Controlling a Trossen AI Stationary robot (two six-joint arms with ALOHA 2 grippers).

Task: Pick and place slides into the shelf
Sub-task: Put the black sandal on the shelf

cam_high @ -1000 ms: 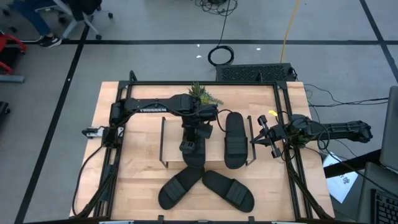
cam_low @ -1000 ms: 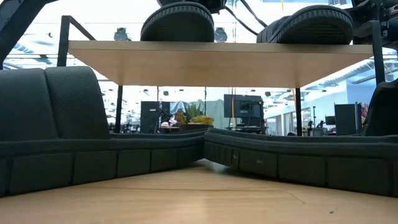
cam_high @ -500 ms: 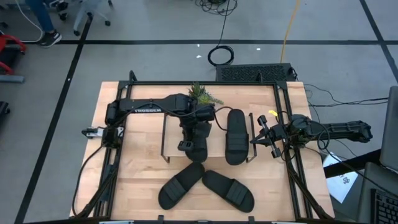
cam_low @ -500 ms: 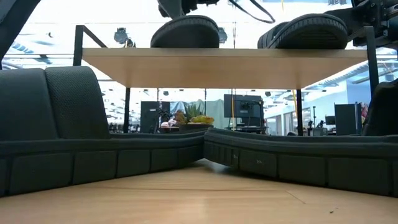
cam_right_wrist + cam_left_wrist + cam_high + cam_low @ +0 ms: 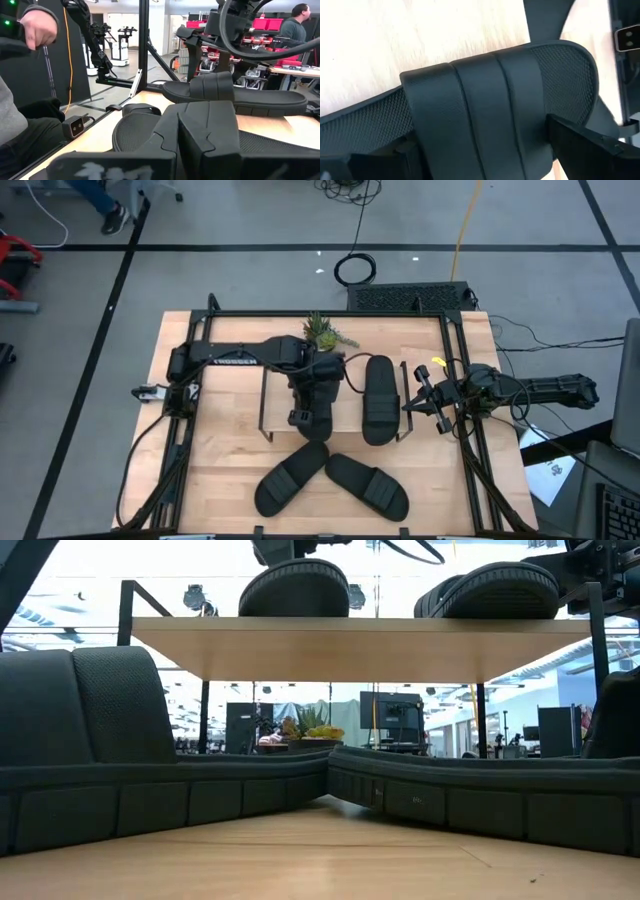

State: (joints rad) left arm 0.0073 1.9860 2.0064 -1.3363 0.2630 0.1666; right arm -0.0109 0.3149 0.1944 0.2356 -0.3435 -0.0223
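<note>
We can read one piece of lettering only: white capitals on the left arm in the high view, running along its dark upper link over the counter, which seem to spell TROSSEN, though the letters are small and blurred. We find no other legible word, number or sign in the low view or either wrist view.
</note>
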